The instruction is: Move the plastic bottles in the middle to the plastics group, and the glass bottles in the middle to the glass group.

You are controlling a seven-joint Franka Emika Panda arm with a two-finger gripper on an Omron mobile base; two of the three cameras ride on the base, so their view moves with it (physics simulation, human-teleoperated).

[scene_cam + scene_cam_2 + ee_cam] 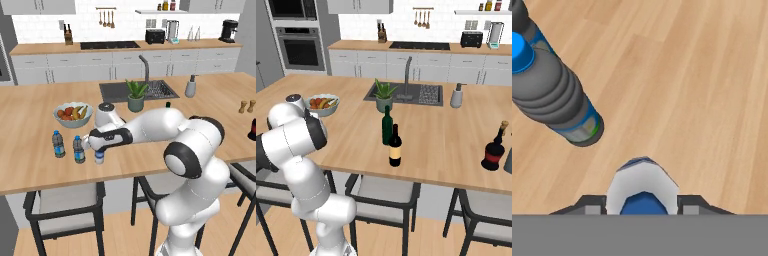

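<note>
Two greyish water bottles (68,145) with blue caps and blue labels stood side by side near the front edge of the tabletop (30,165), below the fruit bowl (73,114). Just to their right, the hand (99,152) pointed down over the pale water bottle (99,157), its fingers pinching that bottle between them. From the left base view the pale bottle's lower part showed beneath the hand, at or very near the wood; whether it touched the surface could not be told. In the hand view the pale bottle (642,187) sat between the two dark fingertips (590,205), with the nearer greyish bottle (559,97) close by at the upper left.

From the right base view, the tall dark green wine bottle (387,125) and the shorter brown bottle (395,146) with its yellow label stood close together in the middle of the tabletop, the brown one nearer the front edge. Well apart from them, toward the right end, stood the dark reddish-brown glass bottle (494,148). Behind the green bottle were a potted plant (384,96) and the sink (406,93), with a soap dispenser (457,95) to the sink's right. Two small wooden shakers (247,106) stood near the tabletop's right end.
</note>
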